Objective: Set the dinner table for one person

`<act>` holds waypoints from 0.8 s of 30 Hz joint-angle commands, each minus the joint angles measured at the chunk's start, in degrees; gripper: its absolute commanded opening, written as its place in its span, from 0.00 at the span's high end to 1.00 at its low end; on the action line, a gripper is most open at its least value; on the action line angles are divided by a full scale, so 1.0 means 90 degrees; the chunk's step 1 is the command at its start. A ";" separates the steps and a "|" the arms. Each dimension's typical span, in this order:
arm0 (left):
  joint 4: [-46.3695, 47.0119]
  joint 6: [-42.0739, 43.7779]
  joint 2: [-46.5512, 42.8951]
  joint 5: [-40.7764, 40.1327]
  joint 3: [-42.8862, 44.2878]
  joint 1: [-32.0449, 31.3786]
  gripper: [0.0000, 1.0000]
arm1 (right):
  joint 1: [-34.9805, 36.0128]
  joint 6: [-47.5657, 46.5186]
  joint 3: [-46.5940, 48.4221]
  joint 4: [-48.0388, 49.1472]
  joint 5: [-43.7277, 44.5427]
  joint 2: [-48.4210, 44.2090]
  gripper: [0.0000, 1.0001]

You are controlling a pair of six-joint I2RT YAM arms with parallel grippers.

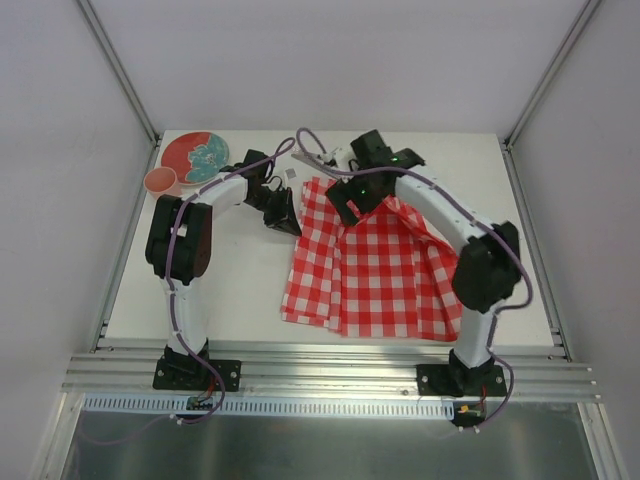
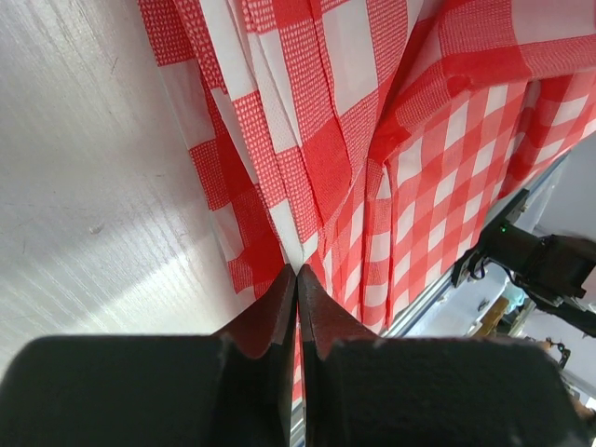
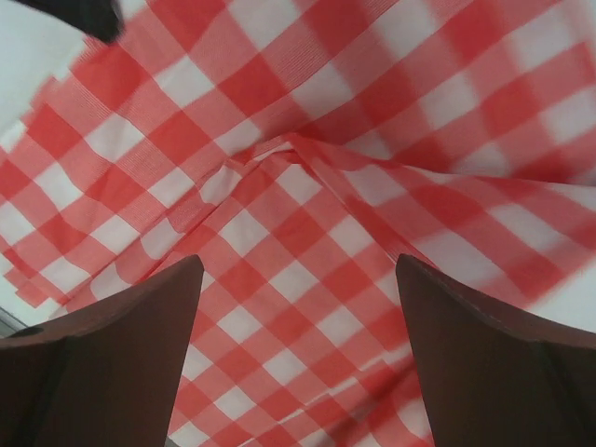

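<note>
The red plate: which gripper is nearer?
Left. The left gripper is at the left edge of the checked cloth, right of the red plate; the right gripper is farther right, above the cloth.

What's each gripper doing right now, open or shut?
Left gripper: shut, pinching the edge of the checked cloth.
Right gripper: open above the cloth, holding nothing.
</note>
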 commanded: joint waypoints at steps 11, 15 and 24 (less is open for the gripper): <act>0.0005 -0.0095 -0.0501 0.0057 -0.0162 0.0114 1.00 | 0.0913 0.0298 0.0500 -0.0615 -0.0197 0.1880 0.17; 0.0034 -0.0153 -0.0482 0.0077 -0.0132 0.0134 1.00 | 0.1226 0.0357 0.0295 -0.0605 -0.0255 0.1782 0.18; 0.0073 -0.0290 -0.0433 0.0223 -0.0083 0.0182 1.00 | 0.1461 0.0406 -0.0028 -0.0478 -0.0041 0.1850 0.21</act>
